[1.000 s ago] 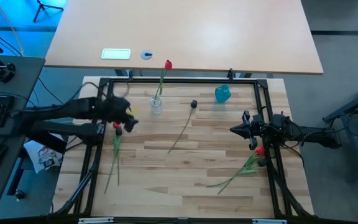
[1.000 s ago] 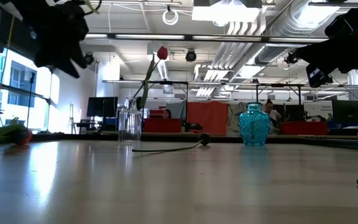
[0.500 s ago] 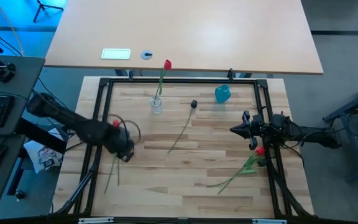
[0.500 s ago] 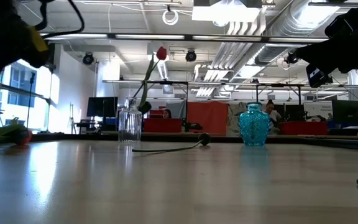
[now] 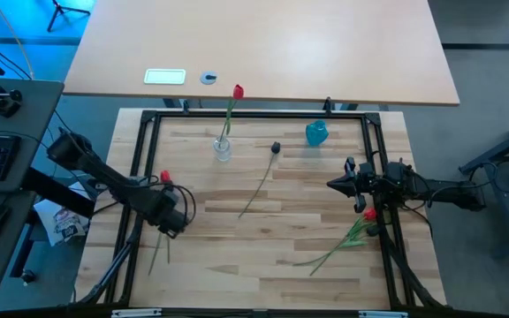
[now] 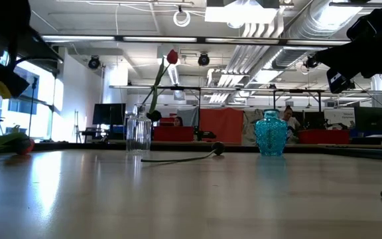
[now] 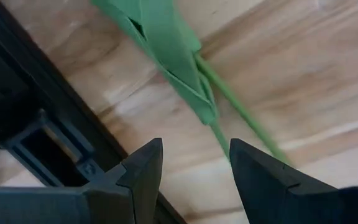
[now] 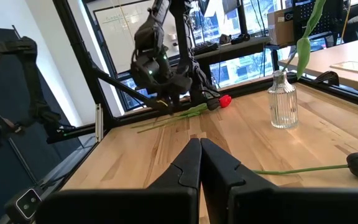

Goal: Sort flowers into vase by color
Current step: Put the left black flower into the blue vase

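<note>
Your target, the red-headed artificial tulip on a thin green stem (image 5: 164, 177), lies at the left edge of the pale wood-plank table (image 5: 263, 256). Your left pincer (image 7: 191, 163) hangs open just over its stem; next, lower and close on it. Your right pincer (image 8: 199, 163) waits closed at the right edge. An open-plan workshop lies behind.
</note>
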### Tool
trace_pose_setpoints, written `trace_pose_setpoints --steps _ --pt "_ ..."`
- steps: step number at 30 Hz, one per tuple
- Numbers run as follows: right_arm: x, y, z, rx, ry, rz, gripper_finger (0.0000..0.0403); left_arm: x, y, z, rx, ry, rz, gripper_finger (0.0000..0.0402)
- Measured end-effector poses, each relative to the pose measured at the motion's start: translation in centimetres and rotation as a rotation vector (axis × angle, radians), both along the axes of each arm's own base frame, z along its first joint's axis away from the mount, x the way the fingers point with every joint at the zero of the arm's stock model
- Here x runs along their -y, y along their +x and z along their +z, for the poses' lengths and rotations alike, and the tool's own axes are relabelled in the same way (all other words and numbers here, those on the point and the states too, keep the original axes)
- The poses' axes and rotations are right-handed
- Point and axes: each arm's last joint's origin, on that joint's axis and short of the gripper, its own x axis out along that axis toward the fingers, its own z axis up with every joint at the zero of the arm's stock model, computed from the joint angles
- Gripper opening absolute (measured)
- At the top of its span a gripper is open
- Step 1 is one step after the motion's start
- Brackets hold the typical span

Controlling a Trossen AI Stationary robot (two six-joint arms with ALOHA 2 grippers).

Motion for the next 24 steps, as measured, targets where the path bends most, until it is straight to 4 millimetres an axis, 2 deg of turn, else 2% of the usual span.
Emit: trace_pose_setpoints --steps 11,14,17,22,24 --pt "0.0 0.0 0.0 0.000 0.000 0.000 0.0000 -0.7 -0.6 -2.1 0.070 -0.005 0.012 0.0174" --pt "0.0 0.0 0.0 0.000 0.000 0.000 0.0000 -0.9 -0.8 -2.3 0.063 -0.003 0.013 0.0163" --pt "0.0 0.0 0.0 0.000 0.000 0.000 0.0000 -0.8 -0.7 -2.4 0.075 -0.014 -0.004 0.0129" --pt "0.0 0.0 0.0 0.000 0.000 0.000 0.0000 -0.5 -0.2 -2.4 0.128 -0.055 -0.056 0.0018" --pt "0.0 0.0 0.0 0.000 0.000 0.000 0.0000 -0.5 -0.2 -2.1 0.139 -0.063 -0.056 0.0012"
